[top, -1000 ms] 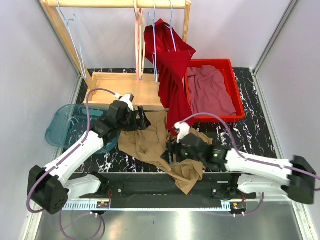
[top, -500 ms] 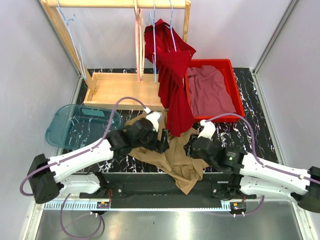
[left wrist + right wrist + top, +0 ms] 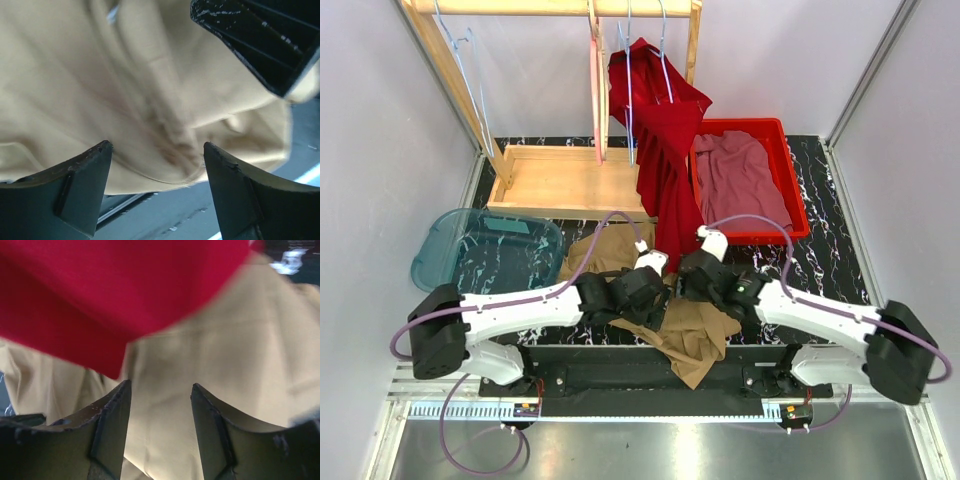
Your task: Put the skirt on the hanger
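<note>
Top external: red bin (image 3: pixel 740 123) held mauve garment (image 3: pixel 740 180). Left gripper (image 3: pixel 156 147) wide over tan skirt (image 3: pixel 75 90); right gripper (image 3: pixel 160 385) parted too, gripping nothing.

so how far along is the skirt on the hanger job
Barely started. Done: nothing yet; the tan skirt lies crumpled near the table's front edge. In hand: the left gripper and right gripper hover open over it, neither gripping. Left: grasp it, fit it on an empty hanger from the rack.
</note>
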### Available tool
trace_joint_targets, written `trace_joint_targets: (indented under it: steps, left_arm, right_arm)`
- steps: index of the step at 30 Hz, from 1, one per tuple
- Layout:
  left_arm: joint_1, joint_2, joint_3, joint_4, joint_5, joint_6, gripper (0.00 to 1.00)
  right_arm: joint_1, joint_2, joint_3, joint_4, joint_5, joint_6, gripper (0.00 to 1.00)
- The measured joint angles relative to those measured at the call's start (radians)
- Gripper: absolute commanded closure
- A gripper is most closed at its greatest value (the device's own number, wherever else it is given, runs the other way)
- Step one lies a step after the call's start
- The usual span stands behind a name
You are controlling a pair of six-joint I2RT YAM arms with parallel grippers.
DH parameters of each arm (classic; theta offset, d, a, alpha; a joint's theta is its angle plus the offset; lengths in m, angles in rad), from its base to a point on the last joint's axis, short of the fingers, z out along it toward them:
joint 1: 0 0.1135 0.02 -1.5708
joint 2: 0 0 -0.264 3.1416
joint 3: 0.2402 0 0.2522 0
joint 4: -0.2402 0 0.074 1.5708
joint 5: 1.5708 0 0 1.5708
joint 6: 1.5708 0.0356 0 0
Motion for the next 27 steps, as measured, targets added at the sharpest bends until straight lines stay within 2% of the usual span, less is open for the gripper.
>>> trace_joint_targets:
  steps: [3, 5, 6, 8, 11, 12, 13, 14, 15, 19, 23, 27]
  left_arm:
    - [-0.002, 0.043, 0.002, -0.027, -0.053, -0.023, 0.21]
    - [-0.002, 0.067, 0.002, -0.039, -0.076, -0.036, 0.23]
    - [-0.002, 0.076, 0.002, -0.040, -0.084, -0.042, 0.25]
    - [-0.003, 0.090, -0.003, -0.044, -0.103, -0.056, 0.31]
    - [-0.004, 0.092, -0.024, -0.043, -0.129, -0.078, 0.48]
    - [-0.004, 0.092, -0.032, -0.042, -0.138, -0.083, 0.65]
    - [-0.004, 0.092, -0.040, -0.043, -0.143, -0.087, 0.74]
    - [-0.004, 0.092, -0.047, -0.042, -0.146, -0.093, 0.82]
    - [-0.002, 0.092, -0.052, -0.042, -0.148, -0.094, 0.98]
    - [0.010, 0.092, -0.068, -0.042, -0.160, -0.100, 1.00]
    - [0.045, 0.080, -0.084, -0.031, -0.172, -0.110, 1.00]
    - [0.107, -0.011, -0.127, -0.024, -0.205, -0.142, 1.00]
  right_arm:
    - [-0.003, 0.101, 0.036, 0.056, -0.057, -0.027, 0.44]
    - [-0.004, 0.154, 0.056, 0.086, -0.085, -0.039, 0.49]
    - [-0.004, 0.178, 0.063, 0.103, -0.098, -0.043, 0.58]
    - [-0.005, 0.215, 0.074, 0.125, -0.116, -0.051, 0.67]
    - [-0.005, 0.238, 0.077, 0.143, -0.127, -0.056, 0.85]
    - [-0.005, 0.238, 0.077, 0.146, -0.129, -0.057, 0.91]
    - [-0.005, 0.238, 0.077, 0.149, -0.129, -0.058, 1.00]
    - [-0.005, 0.237, 0.077, 0.152, -0.130, -0.055, 1.00]
    - [-0.006, 0.232, 0.072, 0.153, -0.131, -0.053, 1.00]
    - [-0.006, 0.159, 0.023, 0.135, -0.132, -0.031, 1.00]
    - [-0.006, -0.018, -0.048, 0.075, -0.134, 0.001, 1.00]
    - [-0.006, -0.249, -0.117, -0.006, -0.155, 0.038, 1.00]
